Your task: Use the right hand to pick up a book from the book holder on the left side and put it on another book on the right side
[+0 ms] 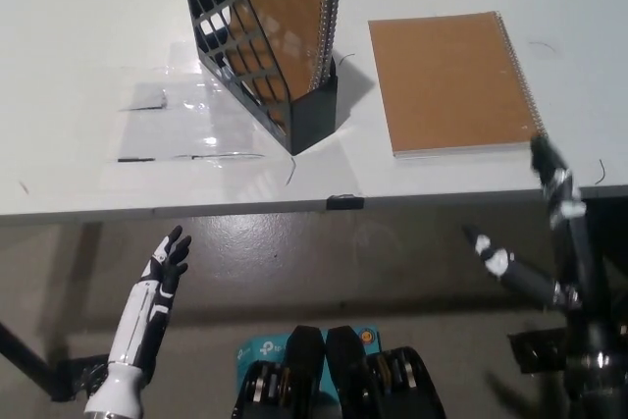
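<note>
**Book waiting in the holder**

A brown spiral-bound notebook is standing upright in the black lattice book holder at upper centre, easy to lift. The black right hand, fingers spread and empty, is hovering lower right near the flat brown notebook. The white left hand is resting open lower left.

Bright overhead glare on the white table, dim floor, blurred right hand.

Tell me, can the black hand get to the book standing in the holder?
Probably yes. The right hand is open above the table edge, nothing blocks the way, and the book sticks out of the holder. The flat book lies between.
</note>
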